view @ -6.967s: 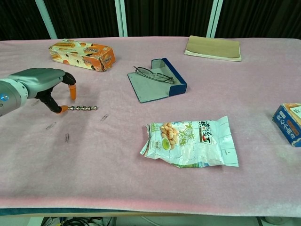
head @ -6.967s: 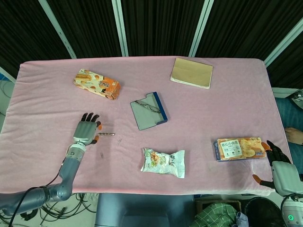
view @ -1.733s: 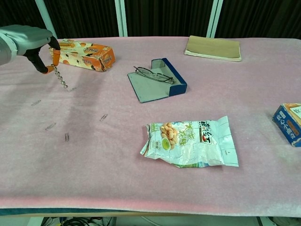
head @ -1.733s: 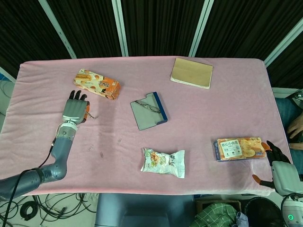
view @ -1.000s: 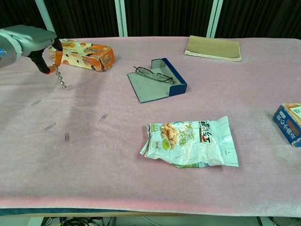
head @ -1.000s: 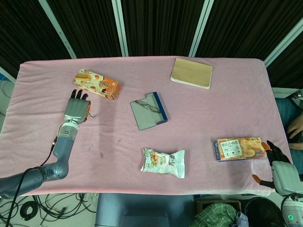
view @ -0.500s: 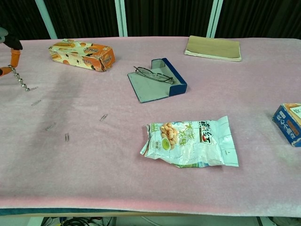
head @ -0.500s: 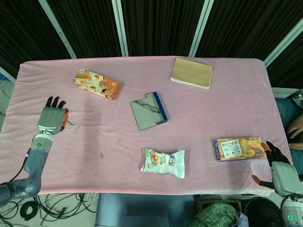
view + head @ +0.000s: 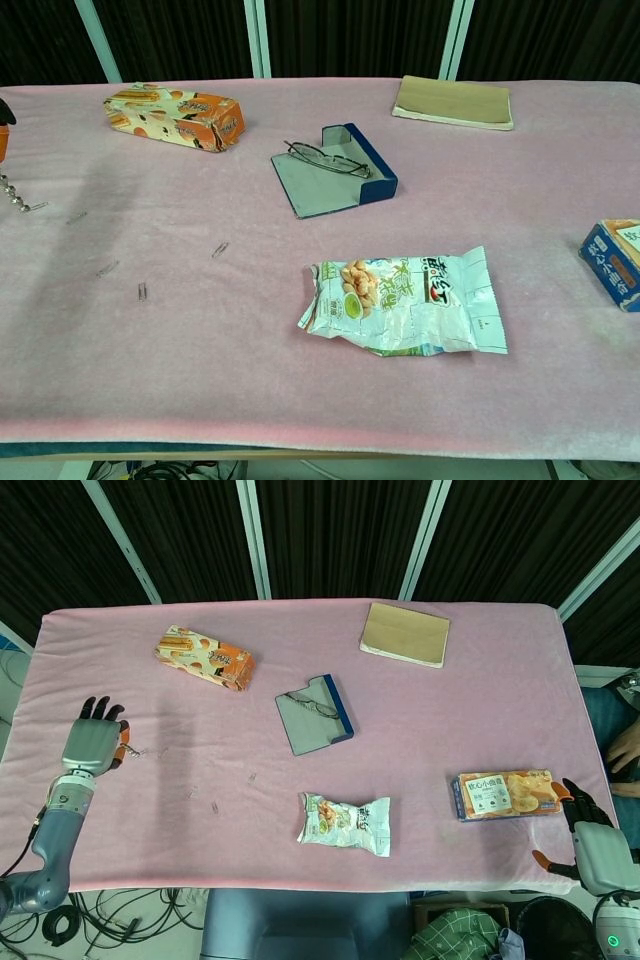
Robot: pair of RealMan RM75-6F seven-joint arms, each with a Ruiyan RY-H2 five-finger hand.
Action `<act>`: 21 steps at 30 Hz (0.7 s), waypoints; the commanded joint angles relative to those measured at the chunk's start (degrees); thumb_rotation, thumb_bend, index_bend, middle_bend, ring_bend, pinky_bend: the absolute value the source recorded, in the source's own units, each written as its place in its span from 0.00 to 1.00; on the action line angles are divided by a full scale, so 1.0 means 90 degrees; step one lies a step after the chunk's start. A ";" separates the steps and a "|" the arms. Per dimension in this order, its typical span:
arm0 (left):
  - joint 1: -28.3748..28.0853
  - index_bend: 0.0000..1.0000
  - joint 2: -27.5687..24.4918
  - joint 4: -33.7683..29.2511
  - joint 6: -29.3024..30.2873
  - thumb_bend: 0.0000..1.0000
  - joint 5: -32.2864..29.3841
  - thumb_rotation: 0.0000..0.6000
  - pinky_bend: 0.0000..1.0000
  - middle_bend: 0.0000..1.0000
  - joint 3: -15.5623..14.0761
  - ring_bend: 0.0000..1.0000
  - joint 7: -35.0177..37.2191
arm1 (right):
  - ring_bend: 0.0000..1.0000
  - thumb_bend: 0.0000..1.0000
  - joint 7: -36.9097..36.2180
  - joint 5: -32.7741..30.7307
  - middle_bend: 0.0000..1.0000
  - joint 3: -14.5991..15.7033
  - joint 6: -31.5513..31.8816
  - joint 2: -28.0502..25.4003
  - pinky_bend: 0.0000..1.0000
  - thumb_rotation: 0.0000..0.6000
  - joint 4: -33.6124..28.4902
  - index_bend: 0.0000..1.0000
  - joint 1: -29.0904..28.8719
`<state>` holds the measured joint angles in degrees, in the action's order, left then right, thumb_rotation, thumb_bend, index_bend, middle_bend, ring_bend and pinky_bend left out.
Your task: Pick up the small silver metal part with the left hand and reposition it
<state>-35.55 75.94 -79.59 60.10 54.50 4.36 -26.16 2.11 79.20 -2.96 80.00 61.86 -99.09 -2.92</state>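
The small silver metal part [image 9: 132,750] is a thin string of round beads. My left hand [image 9: 91,744] pinches it between orange-tipped fingers near the table's left edge. In the chest view only one fingertip [image 9: 2,143] shows at the left border. There the metal part [image 9: 14,196] hangs slanted from it, its lower end at or just above the pink cloth. My right hand [image 9: 596,842] rests at the front right corner, off the table edge, fingers apart and holding nothing.
An orange cracker box [image 9: 204,658] lies back left. A blue glasses case [image 9: 313,716] with spectacles sits mid-table. In front is a snack bag [image 9: 344,823], a chip box [image 9: 504,795] is at right, and a tan notebook [image 9: 405,633] at the back. Several paper clips [image 9: 142,291] dot the left cloth.
My left hand has carried the metal part leftward and towards the front, from beside the cracker box to the table's left edge. The right hand has not moved.
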 commanded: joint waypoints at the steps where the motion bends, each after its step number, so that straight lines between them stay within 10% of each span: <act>1: 0.0013 0.56 0.0163 0.0202 -0.0053 0.43 0.0147 1.00 0.00 0.18 0.0051 0.00 0.0178 | 0.05 0.09 -0.0004 -0.0001 0.00 0.0001 -0.0002 -0.0001 0.18 1.00 0.0000 0.00 0.0001; 21: -0.0051 0.56 0.0646 0.0562 -0.0161 0.43 0.0446 1.00 0.00 0.18 0.0242 0.00 0.0317 | 0.06 0.09 -0.0052 -0.0032 0.00 -0.0020 -0.0013 -0.0020 0.18 1.00 -0.0005 0.00 -0.0002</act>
<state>-36.14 81.97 -74.21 58.38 58.26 6.42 -23.47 1.64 78.91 -3.14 79.88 61.68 -99.13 -2.95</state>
